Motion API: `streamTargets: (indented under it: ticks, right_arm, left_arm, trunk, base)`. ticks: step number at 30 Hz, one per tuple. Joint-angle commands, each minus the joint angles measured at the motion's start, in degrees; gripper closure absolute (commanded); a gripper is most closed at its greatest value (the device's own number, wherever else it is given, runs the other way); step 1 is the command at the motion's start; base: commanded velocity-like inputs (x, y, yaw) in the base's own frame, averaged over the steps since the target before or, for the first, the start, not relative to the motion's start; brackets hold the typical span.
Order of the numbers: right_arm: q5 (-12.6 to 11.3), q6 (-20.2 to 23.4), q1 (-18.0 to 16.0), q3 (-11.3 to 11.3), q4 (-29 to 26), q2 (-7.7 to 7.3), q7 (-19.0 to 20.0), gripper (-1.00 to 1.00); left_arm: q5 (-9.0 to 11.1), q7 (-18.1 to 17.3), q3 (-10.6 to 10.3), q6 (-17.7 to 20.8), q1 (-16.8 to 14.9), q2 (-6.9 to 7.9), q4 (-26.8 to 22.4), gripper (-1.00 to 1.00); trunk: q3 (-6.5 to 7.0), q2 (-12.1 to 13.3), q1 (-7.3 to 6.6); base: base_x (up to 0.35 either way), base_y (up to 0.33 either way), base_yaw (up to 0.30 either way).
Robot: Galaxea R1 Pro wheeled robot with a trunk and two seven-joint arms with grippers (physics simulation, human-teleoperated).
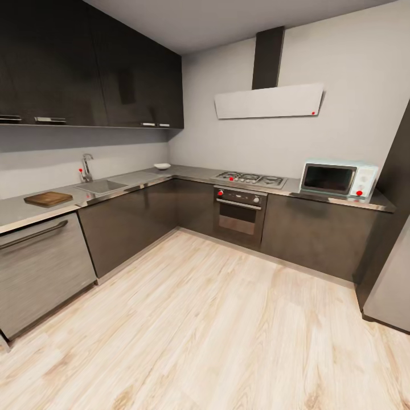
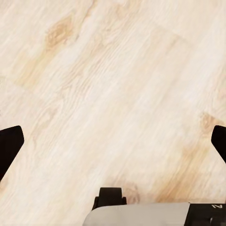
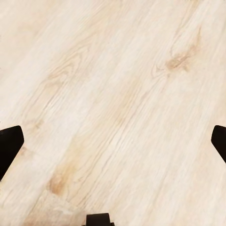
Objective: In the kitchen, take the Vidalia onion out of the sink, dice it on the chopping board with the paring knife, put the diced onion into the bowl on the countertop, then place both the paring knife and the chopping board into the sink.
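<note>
1. A pale wood floor (image 1: 216,319) takes up the lower half of the head view; both wrist views look down on the same planks.
2. A grey tabletop (image 1: 17,210) runs in an L, along the left wall and then across the back wall, above dark cabinet fronts (image 1: 131,222). Its left end is cut off by the picture's edge.
3. Dark wall cabinets (image 1: 85,62) hang over the left run; a pale hood (image 1: 267,102) hangs over the back run.
4. A tall dark unit at far right is cut off by the frame, so what it is cannot be told.
5. An oven (image 1: 239,213) sits under a gas hob (image 1: 250,180) in the back run.
6. A microwave (image 1: 337,179) stands on the tabletop to the right of the hob.
7. The sink (image 1: 102,186) is set in the left run, its tap (image 1: 86,167) behind it. From this angle the inside of the basin is hidden, so the onion cannot be made out.
8. The board (image 1: 48,199) lies flat on the tabletop, just left of the sink.
9. The bowl (image 1: 162,166) sits small and white near the corner, well beyond the sink.
10. Left gripper (image 2: 113,141): jaws wide apart, tips at the picture's edges, holding nothing.
11. Right gripper (image 3: 113,141): jaws likewise wide apart and empty.
</note>
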Motion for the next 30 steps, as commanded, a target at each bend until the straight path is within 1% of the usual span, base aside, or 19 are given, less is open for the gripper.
streamTargets:
  ticks: [1,4,7,9,17,21,25,30]
  right_arm:
    - [0.0,-0.1,0.0,0.0,0.0,-0.02,-0.2,-1.0]
    - [0.0,-0.1,0.0,0.0,0.0,0.01,-0.2,-1.0]
    - [0.0,-0.1,0.0,0.0,0.1,0.04,-0.2,-1.0]
    - [0.0,-0.1,0.0,0.0,0.2,0.04,-0.2,-1.0]
    - [0.0,-0.1,0.0,0.0,0.4,0.07,-0.2,-1.0]
    - [0.0,-0.1,0.0,0.0,0.5,0.05,-0.2,-1.0]
    - [0.0,-0.1,0.0,0.0,0.6,0.05,-0.3,-1.0]
    - [-0.1,-0.1,0.0,0.0,0.7,0.05,-0.3,-1.0]
  left_arm:
    - [0.0,0.1,0.1,-0.2,0.0,0.03,-0.2,-1.0]
    - [0.0,0.1,0.1,-0.2,0.0,0.04,-0.2,-1.0]
    - [0.1,0.0,0.1,-0.3,0.0,0.11,0.8,-1.0]
    - [0.1,0.0,0.1,-0.5,0.0,0.02,2.3,-1.0]
    - [0.1,0.0,0.0,-0.6,0.0,-0.12,3.2,-1.0]
    - [0.2,0.0,0.0,-0.6,0.0,-0.22,3.4,-1.0]
    - [0.2,-0.1,0.0,-0.6,0.0,-0.46,4.9,-1.0]
    - [0.1,-0.1,0.0,-0.6,0.0,-0.43,5.4,-1.0]
  trunk:
    - [-0.05,0.0,0.0]
    - [-0.05,0.0,0.0]
    - [-0.05,0.0,0.0]
    - [-0.05,0.0,0.0]
    - [-0.05,0.0,0.0]
    - [-0.05,0.0,0.0]
    - [-0.05,0.0,0.0]
    - [-0.05,0.0,0.0]
  base:
    - [0.03,0.0,0.0]
    - [0.056,0.0,0.02]
    - [0.076,0.0,0.112]
    - [0.111,0.0,0.205]
    - [0.148,0.0,0.236]
    - [0.268,0.0,0.245]
    - [0.309,0.0,0.244]
    - [0.314,0.0,0.243]
